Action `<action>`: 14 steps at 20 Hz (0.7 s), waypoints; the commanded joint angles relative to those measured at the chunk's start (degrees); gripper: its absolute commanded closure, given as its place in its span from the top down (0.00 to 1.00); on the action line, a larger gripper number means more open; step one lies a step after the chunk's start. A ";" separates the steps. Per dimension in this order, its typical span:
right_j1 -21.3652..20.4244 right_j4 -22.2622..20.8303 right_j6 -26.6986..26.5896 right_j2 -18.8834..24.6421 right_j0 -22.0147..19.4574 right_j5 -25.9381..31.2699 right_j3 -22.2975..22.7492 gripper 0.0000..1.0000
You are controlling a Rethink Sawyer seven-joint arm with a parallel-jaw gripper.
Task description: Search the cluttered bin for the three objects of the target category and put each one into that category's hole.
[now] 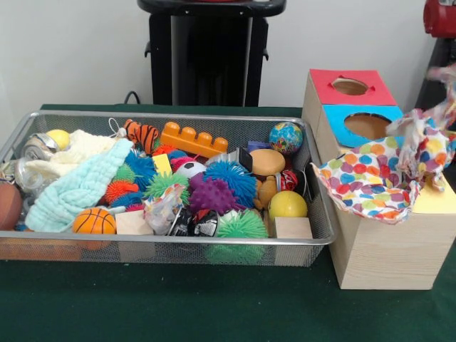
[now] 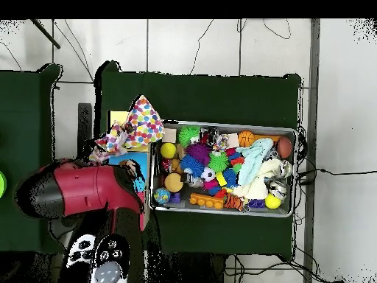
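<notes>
A white cloth with coloured dots (image 1: 370,182) is draped over the yellow-topped box (image 1: 436,201) and hangs over its left edge. Its right end is bunched and lifted toward the picture's right edge (image 1: 434,128). The yellow box's hole is hidden under the cloth. In the overhead view the cloth (image 2: 143,121) spreads over the yellow top (image 2: 118,118), with its bunched end beside the red arm (image 2: 81,191). The arm hides the gripper. The wire mesh bin (image 1: 171,116) is full of toys. A crumpled pale piece with coloured marks (image 1: 162,208) lies near its front; I cannot tell what it is.
The blue-topped box (image 1: 367,125) and the red-topped box (image 1: 350,87) stand behind the yellow one. In the bin lie a mint towel (image 1: 78,189), a cream knitted cloth (image 1: 78,149), an orange brick (image 1: 192,140), a globe ball (image 1: 286,137) and spiky balls. The black pedestal (image 1: 210,53) stands behind.
</notes>
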 commanded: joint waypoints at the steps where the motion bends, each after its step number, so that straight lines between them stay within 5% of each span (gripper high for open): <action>1: 0.88 1.20 10.06 -0.12 -2.11 3.36 0.63 1.00; 14: 2.10 -0.58 8.21 -0.97 -3.25 0.62 -2.60 1.00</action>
